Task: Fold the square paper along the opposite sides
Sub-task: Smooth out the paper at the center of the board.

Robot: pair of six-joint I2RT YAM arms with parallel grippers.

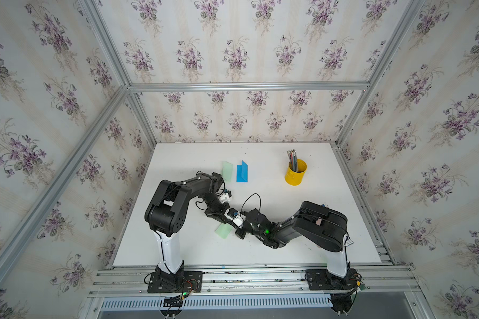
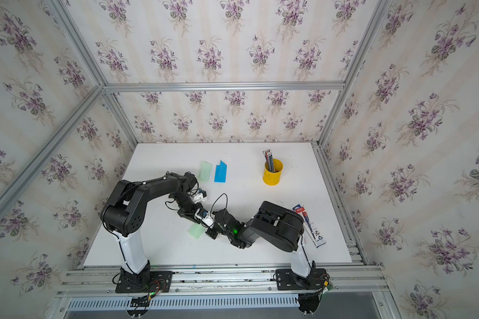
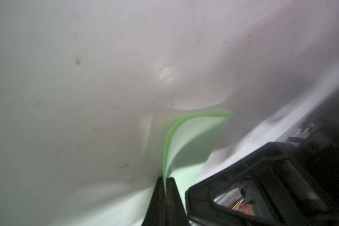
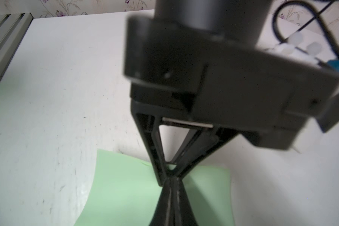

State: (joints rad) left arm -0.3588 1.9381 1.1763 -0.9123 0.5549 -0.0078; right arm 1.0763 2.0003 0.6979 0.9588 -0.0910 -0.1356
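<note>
Left hand (image 3: 165,179) pinches green paper (image 3: 194,140); stationery pack (image 2: 311,229) print unreadable.

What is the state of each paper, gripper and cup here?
Pale green square paper by the grippers: curled over, uncreased.
Left gripper: shut on its edge.
Right gripper: shut; grip unclear.
Pale green paper farther back: folded flat.
Blue paper: folded, flap raised.
Yellow metal cup: upright, holding pencils.
</note>
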